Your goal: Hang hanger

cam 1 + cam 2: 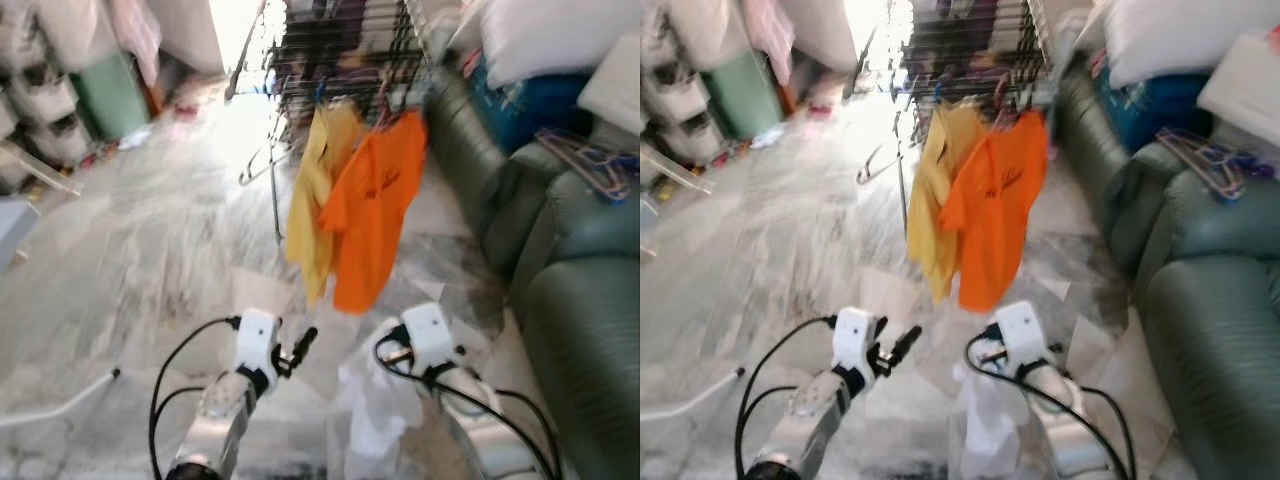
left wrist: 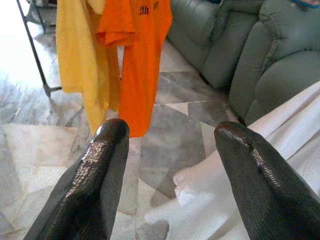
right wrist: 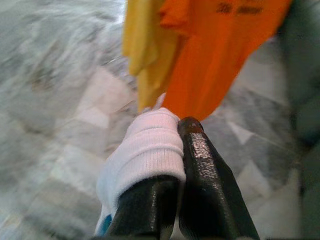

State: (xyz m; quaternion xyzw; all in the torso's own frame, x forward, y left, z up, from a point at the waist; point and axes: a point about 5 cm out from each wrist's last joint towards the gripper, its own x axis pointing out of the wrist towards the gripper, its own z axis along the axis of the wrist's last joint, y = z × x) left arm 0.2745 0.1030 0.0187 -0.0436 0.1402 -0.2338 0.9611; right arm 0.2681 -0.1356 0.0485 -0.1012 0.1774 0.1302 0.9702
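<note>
Right wrist view: right claw (image 3: 172,150) pinches soft white cloth (image 3: 145,150); left claw (image 2: 170,150) gapes empty.

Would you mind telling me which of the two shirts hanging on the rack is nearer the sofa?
The orange shirt. It hangs on the rack's sofa side, towards the green sofa, with dark print across its chest; the yellow shirt hangs beside it, farther from the sofa.
</note>
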